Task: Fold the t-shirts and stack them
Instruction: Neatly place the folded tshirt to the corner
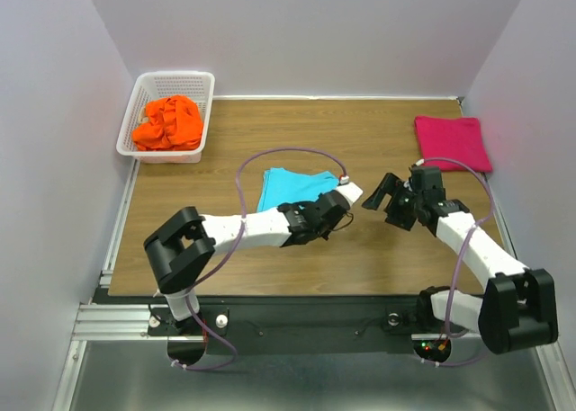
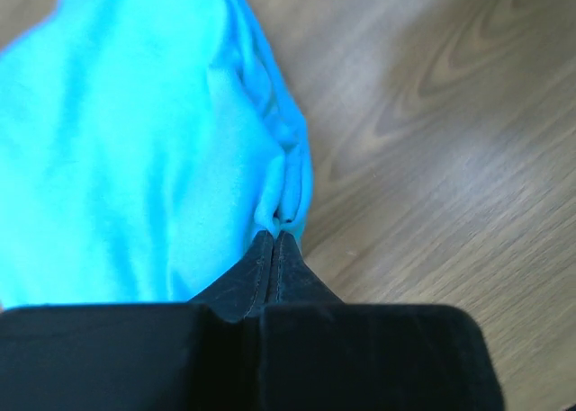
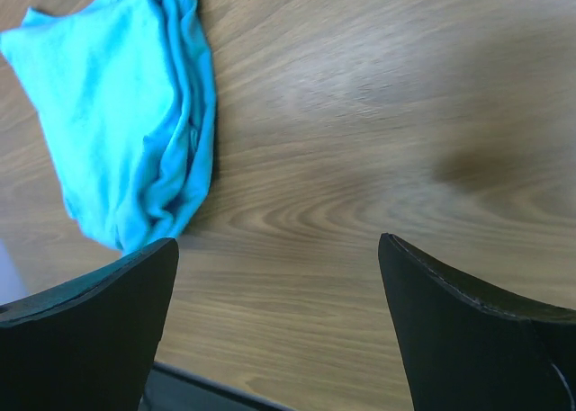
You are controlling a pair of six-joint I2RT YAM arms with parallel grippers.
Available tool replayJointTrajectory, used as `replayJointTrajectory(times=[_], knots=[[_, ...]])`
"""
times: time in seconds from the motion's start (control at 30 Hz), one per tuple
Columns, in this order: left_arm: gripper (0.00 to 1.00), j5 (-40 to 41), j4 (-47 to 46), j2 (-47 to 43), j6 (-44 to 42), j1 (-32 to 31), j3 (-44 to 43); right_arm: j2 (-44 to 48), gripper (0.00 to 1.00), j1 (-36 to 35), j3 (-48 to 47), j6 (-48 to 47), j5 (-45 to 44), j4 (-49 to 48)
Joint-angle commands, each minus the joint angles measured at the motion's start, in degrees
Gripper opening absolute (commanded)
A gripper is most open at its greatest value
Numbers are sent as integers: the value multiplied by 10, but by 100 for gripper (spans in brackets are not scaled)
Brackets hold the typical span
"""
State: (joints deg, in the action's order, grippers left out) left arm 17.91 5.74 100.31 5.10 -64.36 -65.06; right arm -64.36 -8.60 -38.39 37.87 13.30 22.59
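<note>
1. The left gripper, closed, pinches an edge of the turquoise t-shirt in the middle of the table.
2. The right gripper hangs wide open beside it, empty.
3. Probably the folding is in hand; next, that edge needs carrying across.

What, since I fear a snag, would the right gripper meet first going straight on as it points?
Probably bare table: the open right gripper frames only wood, with the turquoise t-shirt off to one side. Depth is hard to judge.
</note>
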Motion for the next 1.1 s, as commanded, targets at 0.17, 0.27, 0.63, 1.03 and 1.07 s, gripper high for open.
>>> replayJointTrajectory(times=[0.17,0.27,0.63,1.03,1.07], knots=[[0,-36,-33,-89,12,17,15,-123,98,3,-1,79,143,-191],[0,-40,-33,-86,13,18,12,-178,98,3,7,132,181,-291],[0,-46,-35,-71,10,19,-13,-346,98,-54,-12,222,193,-443],[1,-69,-47,-65,40,18,-34,-399,53,-135,-125,142,99,-333],[4,-72,-48,-64,46,19,-37,-395,45,-135,-135,125,79,-320]])
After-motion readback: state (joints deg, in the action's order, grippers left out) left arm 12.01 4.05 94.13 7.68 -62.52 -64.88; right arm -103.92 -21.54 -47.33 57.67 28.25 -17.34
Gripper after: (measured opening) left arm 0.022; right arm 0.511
